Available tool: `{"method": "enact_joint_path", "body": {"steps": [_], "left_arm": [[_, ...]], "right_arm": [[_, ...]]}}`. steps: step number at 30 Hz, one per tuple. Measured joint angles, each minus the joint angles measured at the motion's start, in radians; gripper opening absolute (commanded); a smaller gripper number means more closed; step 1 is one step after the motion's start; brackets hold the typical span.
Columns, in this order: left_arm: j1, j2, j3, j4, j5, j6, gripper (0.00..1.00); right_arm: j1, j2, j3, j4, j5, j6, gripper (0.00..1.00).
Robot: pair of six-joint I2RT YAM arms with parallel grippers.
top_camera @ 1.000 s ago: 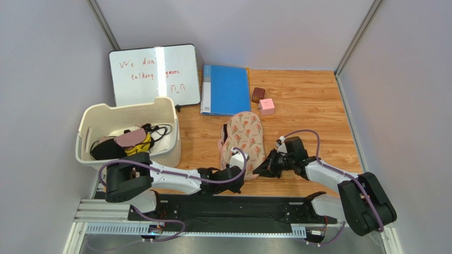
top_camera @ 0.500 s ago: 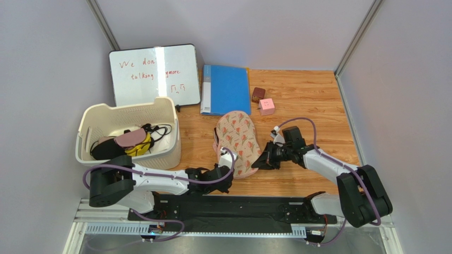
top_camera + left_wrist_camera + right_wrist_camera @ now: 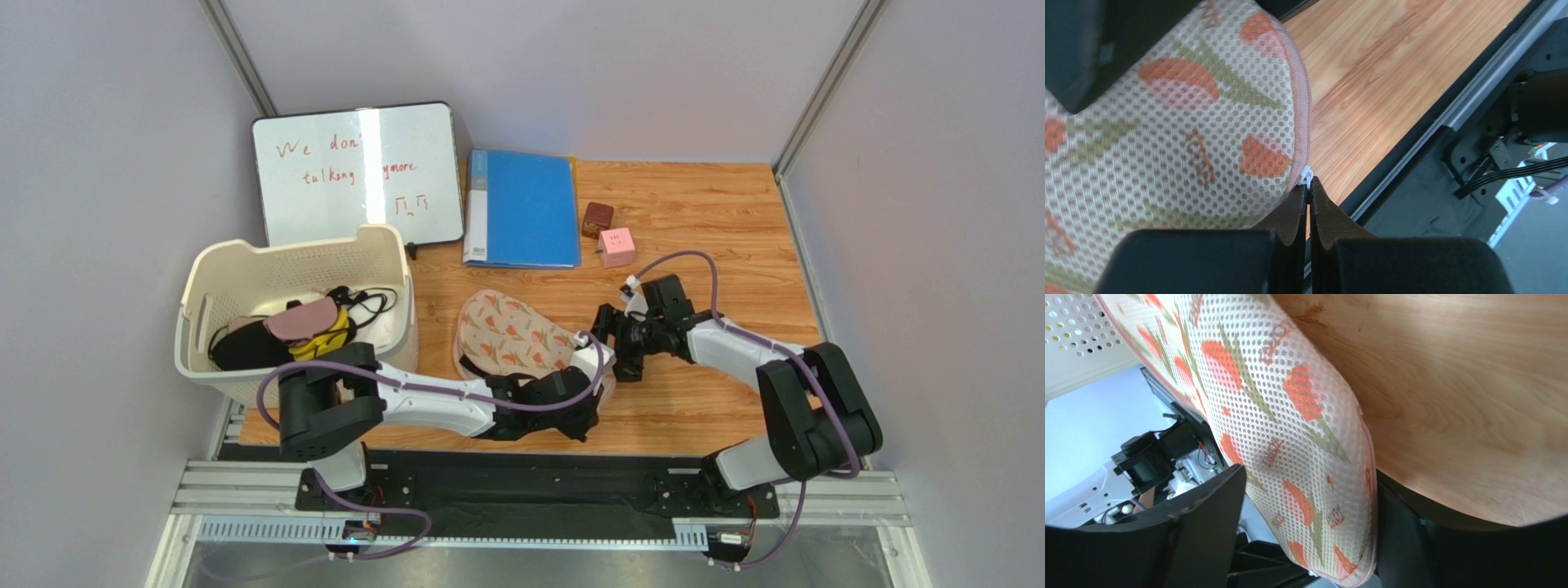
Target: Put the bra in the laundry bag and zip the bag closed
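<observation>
The bag [image 3: 509,337] has swung round and now lies slantwise across mid-frame! I see the left claw [image 3: 1309,191] pinched tight on the white zip tab [image 3: 1306,176], and the right claw [image 3: 607,346] open at the bag's right end. The bra is out of sight, presumably inside. Clamp that end and draw the tab steadily along the pink edging [image 3: 1308,116].

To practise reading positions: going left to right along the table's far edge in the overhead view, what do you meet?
Whiteboard → blue folder → pink box.
</observation>
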Motion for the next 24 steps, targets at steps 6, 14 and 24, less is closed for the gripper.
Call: {"method": "enact_joint_path", "body": {"steps": [6, 14, 24], "left_arm": [[0.0, 0.026, 0.021, 0.014, 0.029, 0.01, 0.0], [0.001, 0.026, 0.022, 0.014, 0.042, 0.015, 0.0], [0.001, 0.026, 0.024, 0.014, 0.059, 0.014, 0.0]], "right_arm": [[-0.031, -0.177, -0.08, -0.079, 0.052, -0.002, 0.83], [-0.042, -0.319, -0.197, -0.125, 0.054, 0.027, 0.65], [-0.04, -0.316, -0.261, -0.037, 0.022, 0.127, 0.14]]}}
